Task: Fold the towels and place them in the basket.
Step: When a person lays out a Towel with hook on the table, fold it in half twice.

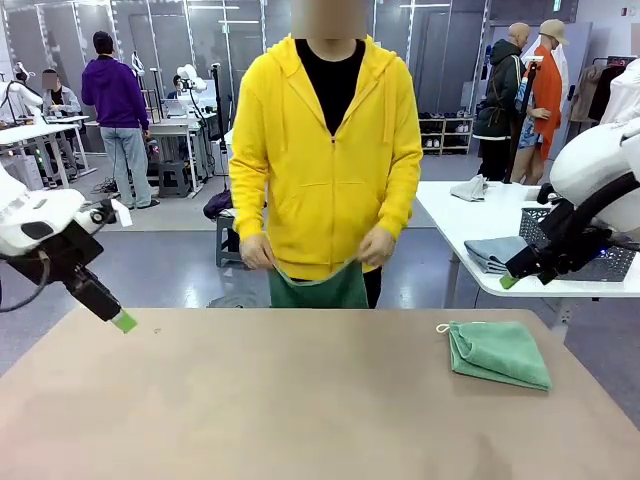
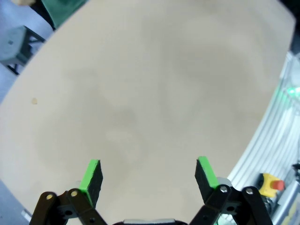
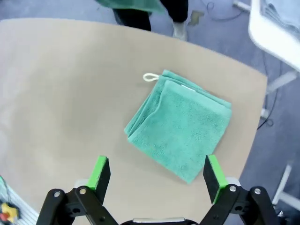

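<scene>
- On the right side of the tabletop [image 1: 250, 400], closer to the far edge, one folded towel [image 1: 498, 353] is lying flat w/ nothing touching it.
- Right pincer [image 3: 157, 176] is hovering up off the tabletop & pointing down at that towel. Jaws are standing wide, released, nothing between the pads.
- Left pincer [image 2: 147, 176] is hanging over the bare left part of the tabletop, also released & empty.
- At the far edge a person is holding a second towel [image 1: 318, 288] in both hands [image 1: 376, 245]; most of it is hanging below the tabletop edge.
- Basket [image 1: 612, 265] is sitting on a white side table [image 1: 450, 215] off to the right, apart from the folded towel & partly hidden behind the right arm.
- Risk: a shallow pinch is prob. catching only the top layers, so the fold is opening mid-lift. Cause = several loose layers stacked, edges fanning at the left corner.
- Risk: the cord loop [image 3: 150, 77] is sticking out at a far corner & may be snagging on a pad or on the basket mesh.
- Risk: reaching toward the far edge while the person's hands are working there is inviting contact.
- Look: mint-green terry w/ fuzzy pile, roughly square, folded thick, white tag [image 3: 188, 87] peeking at the far edge. Prob. limp & sagging if lifted by one edge.
</scene>
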Robot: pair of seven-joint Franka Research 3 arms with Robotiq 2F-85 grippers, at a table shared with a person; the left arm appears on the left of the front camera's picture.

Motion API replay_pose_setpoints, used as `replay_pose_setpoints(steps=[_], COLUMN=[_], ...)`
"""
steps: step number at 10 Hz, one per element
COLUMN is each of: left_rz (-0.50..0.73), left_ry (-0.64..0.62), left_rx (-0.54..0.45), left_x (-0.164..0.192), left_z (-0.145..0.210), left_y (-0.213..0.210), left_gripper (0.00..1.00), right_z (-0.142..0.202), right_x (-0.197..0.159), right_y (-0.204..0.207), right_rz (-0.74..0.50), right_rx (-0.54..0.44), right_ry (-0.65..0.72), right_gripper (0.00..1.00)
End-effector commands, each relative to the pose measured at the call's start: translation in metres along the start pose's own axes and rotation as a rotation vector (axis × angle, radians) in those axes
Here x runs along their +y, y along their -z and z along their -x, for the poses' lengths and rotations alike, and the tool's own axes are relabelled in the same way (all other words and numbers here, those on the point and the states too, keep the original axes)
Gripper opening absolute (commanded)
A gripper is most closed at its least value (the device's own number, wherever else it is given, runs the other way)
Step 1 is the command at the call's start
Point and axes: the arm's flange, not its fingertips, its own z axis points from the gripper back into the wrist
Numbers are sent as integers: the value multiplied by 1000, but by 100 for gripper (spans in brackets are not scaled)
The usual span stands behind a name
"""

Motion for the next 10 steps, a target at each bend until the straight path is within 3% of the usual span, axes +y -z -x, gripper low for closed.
replay_pose_setpoints(steps=[1, 4, 6, 10], left_rz=[1, -18, -14, 9], left_ry=[-70, -83, -68, -57], left_rx=[-33, -61, -90, -102], left_x=[3, 11, 11, 12], left_z=[7, 19, 27, 34], left_y=[-12, -18, -21, -15], left_gripper=[100, 100, 100, 100], right_z=[29, 53, 76, 103], right_x=[39, 95, 121, 136], right_y=[-23, -46, -52, -47], right_rz=[62, 31, -57, -82], right_rx=[-85, -113, -42, 7], right_ry=[-155, -305, -418, -499], right_gripper=[100, 100, 100, 100])
